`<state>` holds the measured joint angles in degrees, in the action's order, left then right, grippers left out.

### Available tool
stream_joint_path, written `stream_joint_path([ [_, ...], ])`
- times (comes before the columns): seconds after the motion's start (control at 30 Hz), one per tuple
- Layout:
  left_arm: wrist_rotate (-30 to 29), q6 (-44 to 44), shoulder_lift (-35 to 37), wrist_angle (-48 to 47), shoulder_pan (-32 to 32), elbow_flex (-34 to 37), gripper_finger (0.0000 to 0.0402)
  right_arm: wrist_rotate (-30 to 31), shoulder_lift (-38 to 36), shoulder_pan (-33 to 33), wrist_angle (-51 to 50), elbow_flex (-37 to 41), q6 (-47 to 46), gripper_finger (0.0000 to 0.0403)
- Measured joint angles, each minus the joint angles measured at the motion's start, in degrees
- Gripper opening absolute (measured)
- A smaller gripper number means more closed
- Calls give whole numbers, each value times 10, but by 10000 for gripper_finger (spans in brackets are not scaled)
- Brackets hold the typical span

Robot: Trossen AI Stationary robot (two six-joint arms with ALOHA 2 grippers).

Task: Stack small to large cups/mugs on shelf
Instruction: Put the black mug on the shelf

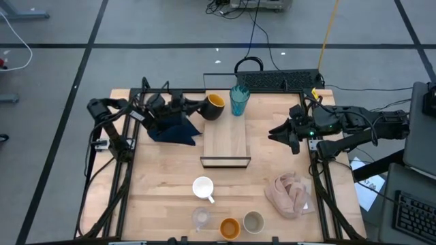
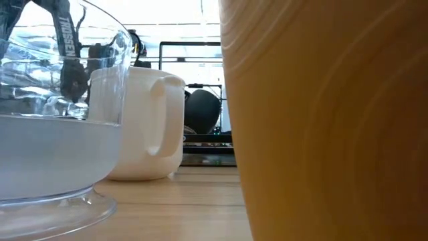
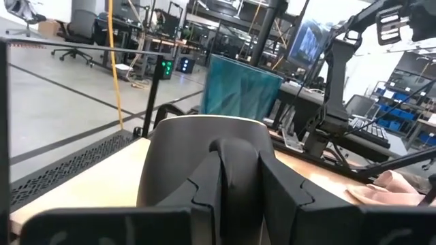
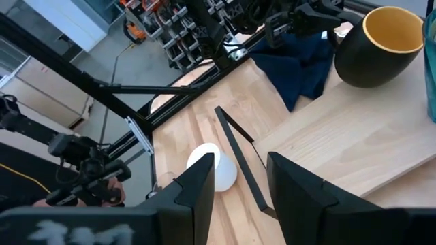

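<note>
The black mug (image 1: 212, 107) with a yellow-orange inside is held tilted over the far left corner of the shelf (image 1: 226, 143). The teal ribbed tumbler (image 1: 239, 100) stands beside it on the far end. My left gripper (image 1: 193, 106) reaches level from the table's left and is shut on the mug. My right gripper (image 1: 281, 133) hovers open over the table's right side, holding nothing. Near the front edge stand the white mug (image 1: 203, 187), the clear glass (image 1: 200, 218), the orange cup (image 1: 229, 228) and the grey-beige cup (image 1: 253, 222). My left gripper pinches the black mug's handle (image 3: 231, 178) between its two fingers (image 3: 204, 197). The fingers come level from the table's left side, toward the mug's wall (image 3: 170, 156). The mug is held tilted over the shelf's far left corner.
A dark navy cloth (image 1: 174, 128) lies left of the shelf, under my left arm. A pink-beige cloth (image 1: 291, 194) lies at the near right. A black object (image 1: 279, 80) and cables run along the far edge. The shelf's near half is bare wood.
</note>
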<state>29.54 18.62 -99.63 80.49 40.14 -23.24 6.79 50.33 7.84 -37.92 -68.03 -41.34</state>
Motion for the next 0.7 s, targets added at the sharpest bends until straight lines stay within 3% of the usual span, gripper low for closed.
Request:
stream_joint_path([
  [0.7,-50,-4,-2,-35,-44,0,70,-10,0,0,0,0,10,123],
])
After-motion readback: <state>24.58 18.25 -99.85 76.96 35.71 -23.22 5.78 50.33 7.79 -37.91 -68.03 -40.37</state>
